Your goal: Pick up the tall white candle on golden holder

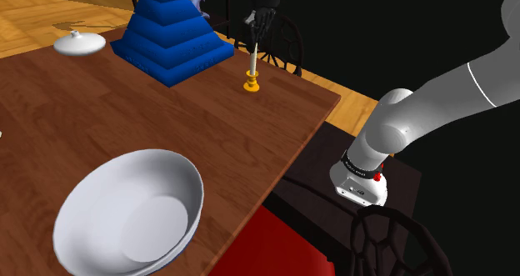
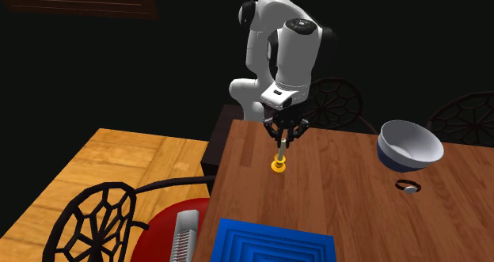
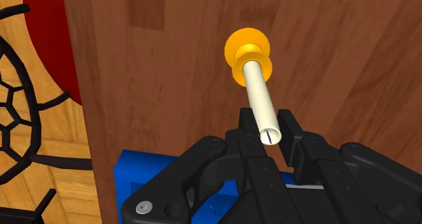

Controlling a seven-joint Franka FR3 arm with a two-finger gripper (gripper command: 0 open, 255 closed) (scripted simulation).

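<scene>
A slim cream-white candle point(image 1: 252, 62) stands upright in a small golden holder point(image 1: 251, 86) on the wooden table point(image 1: 100, 116), near the table's edge. My black gripper point(image 1: 257, 34) comes down from above, its fingers clasping the candle's top end. In the wrist view the candle point(image 3: 259, 94) runs from the golden holder point(image 3: 249, 53) up between the fingertips of the gripper point(image 3: 269, 129), which press on both sides of it. In the second exterior view the gripper point(image 2: 285, 139) sits over the candle point(image 2: 281, 151); the holder's base looks level with the table top.
A blue stepped pyramid point(image 1: 171, 32) stands close beside the candle. A large white bowl point(image 1: 133, 212) and a white lidded dish point(image 1: 79, 42) lie farther along the table. Black wire chairs point(image 2: 99, 221), one with a red cushion point(image 2: 162, 229), stand by the table's edge.
</scene>
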